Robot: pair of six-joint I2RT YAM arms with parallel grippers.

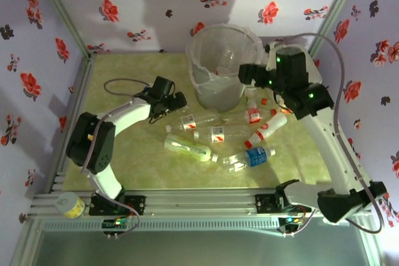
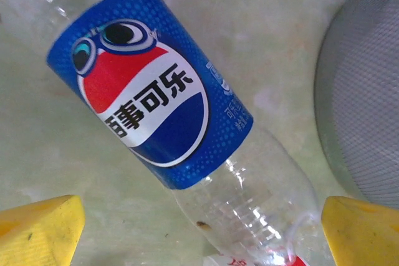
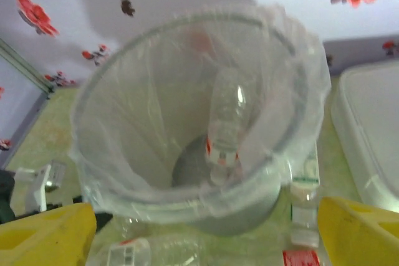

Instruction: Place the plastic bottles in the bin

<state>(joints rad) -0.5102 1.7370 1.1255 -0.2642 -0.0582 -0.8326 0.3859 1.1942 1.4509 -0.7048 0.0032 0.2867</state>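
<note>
The bin (image 1: 224, 70) stands at the back middle of the table, lined with a clear bag. My right gripper (image 1: 249, 74) hovers at its right rim, open and empty. In the right wrist view one clear bottle with a red-white label (image 3: 225, 119) leans inside the bin (image 3: 124, 154), below my right gripper (image 3: 202, 241). Several plastic bottles lie in front of the bin: red-white ones (image 1: 215, 134), a green one (image 1: 187, 147) and a blue one (image 1: 249, 157). My left gripper (image 1: 171, 101) is low over a blue-labelled bottle (image 2: 149, 91), whose clear end lies between the open yellow fingertips (image 2: 40, 232).
A white lidded box (image 3: 374, 129) sits right of the bin. The bin's grey wall (image 2: 365, 91) is close on the left gripper's right. A yellow-labelled jar (image 1: 70, 205) rests on the near frame at the left. Flowered walls enclose the table.
</note>
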